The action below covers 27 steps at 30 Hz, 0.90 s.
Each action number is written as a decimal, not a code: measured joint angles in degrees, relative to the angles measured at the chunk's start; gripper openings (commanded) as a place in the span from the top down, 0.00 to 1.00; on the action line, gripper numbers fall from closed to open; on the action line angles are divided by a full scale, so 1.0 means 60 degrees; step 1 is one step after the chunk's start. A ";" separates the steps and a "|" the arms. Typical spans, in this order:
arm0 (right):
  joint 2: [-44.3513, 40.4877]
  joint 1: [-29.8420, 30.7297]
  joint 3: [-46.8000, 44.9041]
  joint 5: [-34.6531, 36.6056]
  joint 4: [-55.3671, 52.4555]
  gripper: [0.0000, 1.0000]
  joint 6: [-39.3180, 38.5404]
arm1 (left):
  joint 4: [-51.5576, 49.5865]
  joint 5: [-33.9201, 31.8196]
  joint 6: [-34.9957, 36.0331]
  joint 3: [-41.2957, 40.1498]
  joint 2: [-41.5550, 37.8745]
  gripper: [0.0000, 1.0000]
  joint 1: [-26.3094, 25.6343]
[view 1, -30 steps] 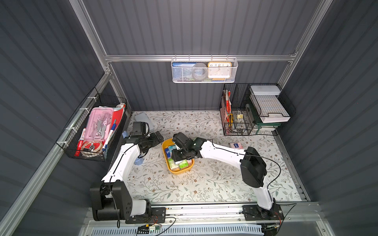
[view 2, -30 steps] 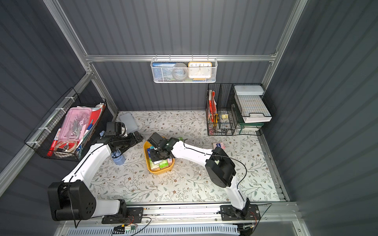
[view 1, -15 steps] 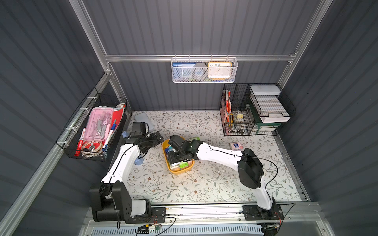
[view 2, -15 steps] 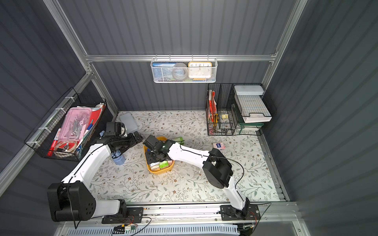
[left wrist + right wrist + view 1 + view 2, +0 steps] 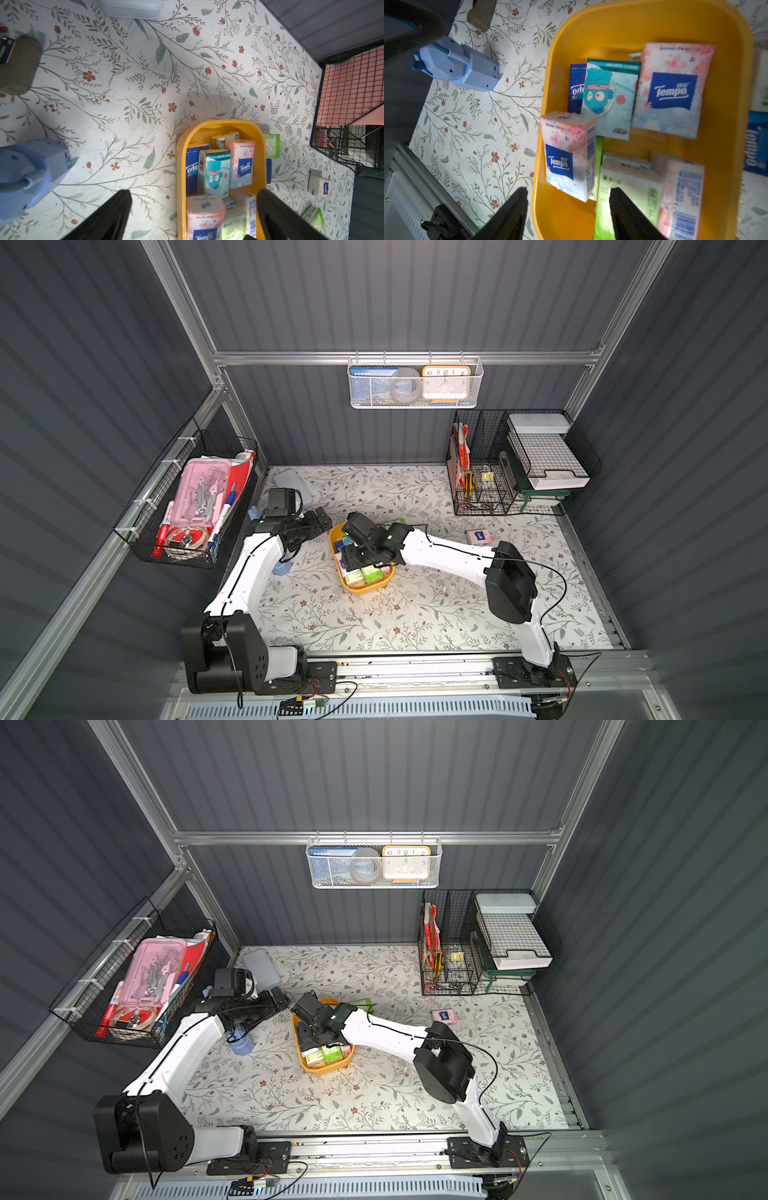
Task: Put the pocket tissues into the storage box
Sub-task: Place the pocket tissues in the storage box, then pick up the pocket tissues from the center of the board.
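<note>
The right tool (image 5: 568,189) hangs over one end of the storage box (image 5: 591,25). Its two black fingers (image 5: 512,212) are parted and nothing is clamped between them. One finger is outside the yellow side wall, over the table (image 5: 477,128), and the other is over the inside of the box.

Just ahead of the fingertips a pink Tempo packet (image 5: 566,153) stands tilted against that wall. A green packet (image 5: 629,187) lies beside the inner finger. Farther ahead of the tool more pocket tissues lie flat in the box:
- a cartoon-printed light blue packet (image 5: 608,97)
- a second pink packet (image 5: 672,89), touching the light blue one
- a dark blue packet (image 5: 576,87), partly under the light blue one

Beyond the far wall of the box, another dark blue packet (image 5: 756,143) lies on the table, just beside the box.

The left tool (image 5: 194,191) is open wide. It is above the table, just left of the same box. Off to the tool's side a lone pink packet (image 5: 321,187) and a green one (image 5: 313,216) lie on the table, well apart from the box. A light blue plastic device (image 5: 31,172) sits on the other side.
</note>
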 measured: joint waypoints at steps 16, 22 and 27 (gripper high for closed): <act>-0.3464 -0.2980 -0.3453 0.1417 -0.0426 0.26 0.0474 | 0.0011 0.1064 0.0401 0.0809 0.0073 0.01 -0.0259; -0.4994 -0.4703 -0.5184 0.2211 -0.1468 0.17 0.0929 | 0.0066 0.0965 0.0401 0.1319 0.0459 0.01 -0.1581; -0.6054 -0.5584 -0.6309 0.2863 -0.2382 0.11 0.1468 | 0.0171 0.0940 0.0397 0.1377 0.0641 0.01 -0.1876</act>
